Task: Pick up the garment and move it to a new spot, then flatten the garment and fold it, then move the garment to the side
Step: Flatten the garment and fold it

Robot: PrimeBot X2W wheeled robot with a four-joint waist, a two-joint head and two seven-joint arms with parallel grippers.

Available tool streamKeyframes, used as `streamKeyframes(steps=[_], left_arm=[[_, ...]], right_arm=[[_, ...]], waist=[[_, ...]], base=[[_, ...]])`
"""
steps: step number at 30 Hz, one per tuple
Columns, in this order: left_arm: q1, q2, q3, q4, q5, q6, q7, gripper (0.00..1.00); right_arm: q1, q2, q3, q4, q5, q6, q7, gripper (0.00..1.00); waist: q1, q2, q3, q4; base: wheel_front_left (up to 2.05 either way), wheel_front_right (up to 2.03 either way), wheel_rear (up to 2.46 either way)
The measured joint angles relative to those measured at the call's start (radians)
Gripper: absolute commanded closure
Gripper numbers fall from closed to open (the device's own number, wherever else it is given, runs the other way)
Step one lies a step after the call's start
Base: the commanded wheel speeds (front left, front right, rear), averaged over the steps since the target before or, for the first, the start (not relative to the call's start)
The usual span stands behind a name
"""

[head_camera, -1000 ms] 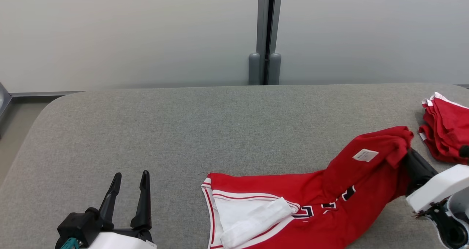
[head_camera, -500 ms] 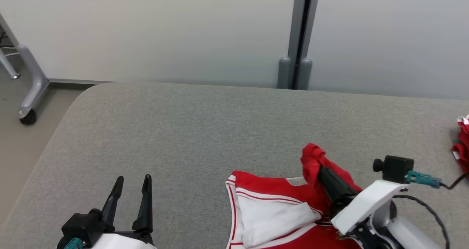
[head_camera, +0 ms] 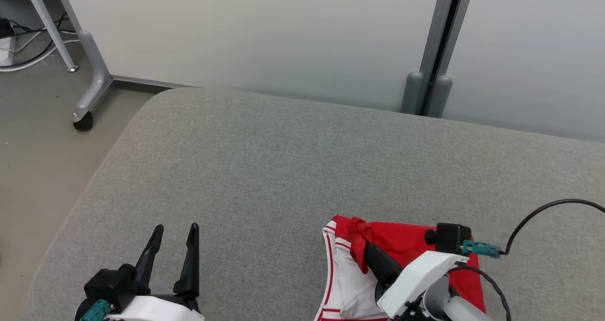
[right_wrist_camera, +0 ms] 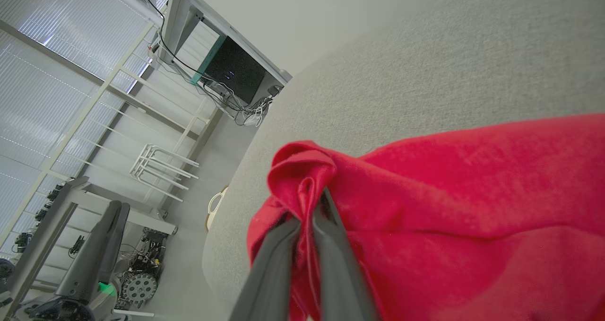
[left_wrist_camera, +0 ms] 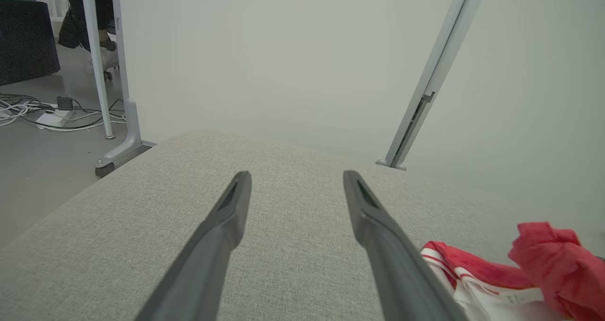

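Note:
The garment (head_camera: 406, 243) is a red jersey with white trim, lying bunched at the near right of the grey padded table (head_camera: 283, 160). My right gripper (head_camera: 363, 245) is shut on a red fold of it, held just above the white-trimmed left edge. In the right wrist view the two fingers (right_wrist_camera: 331, 259) pinch a twisted knot of red cloth (right_wrist_camera: 302, 169). My left gripper (head_camera: 176, 227) stands open over bare table at the near left, holding nothing. The left wrist view shows its fingers (left_wrist_camera: 231, 207) spread wide, with the garment (left_wrist_camera: 543, 255) off to the right.
The table's rounded left corner (head_camera: 142, 108) drops to the floor. A wheeled metal leg (head_camera: 84, 120) and cables (head_camera: 23, 37) stand beyond it. A grey post (head_camera: 427, 91) runs up the wall behind. A black cable (head_camera: 543, 207) loops from my right wrist.
The head view has swung left. My right gripper has carried the pinched red end leftwards over the garment, from its right end to its white-trimmed left edge. The left gripper moved a little.

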Motion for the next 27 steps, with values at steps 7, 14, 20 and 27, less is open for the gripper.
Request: streamKeyframes(steps=[7,14,20,27], left_arm=[[-0.018,-0.006,-0.001,0.021,-0.007,-0.002,-0.003,0.00],[-0.032,-0.007,0.002,0.040,-0.008,-0.008,-0.007,0.00],[-0.026,-0.008,0.007,0.041,-0.010,-0.004,-0.011,0.00],[-0.011,-0.012,0.019,0.024,-0.009,0.000,-0.016,0.00]], right_arm=[[-0.039,0.047,0.059,0.086,0.028,0.000,-0.010,0.81],[-0.083,0.062,0.113,0.098,0.051,0.000,-0.041,0.00],[-0.118,-0.033,0.110,-0.002,0.049,0.000,-0.100,0.00],[-0.138,-0.206,0.005,-0.042,0.003,0.000,-0.150,0.00]], waist=[[0.0000,0.0000,0.023,0.000],[0.0000,0.0000,0.021,-0.027],[0.0000,0.0000,0.000,-0.066],[0.0000,0.0000,-0.018,-0.115]], base=[[0.00,0.00,0.00],[0.00,0.00,0.00],[0.00,0.00,0.00],[0.00,0.00,0.00]])
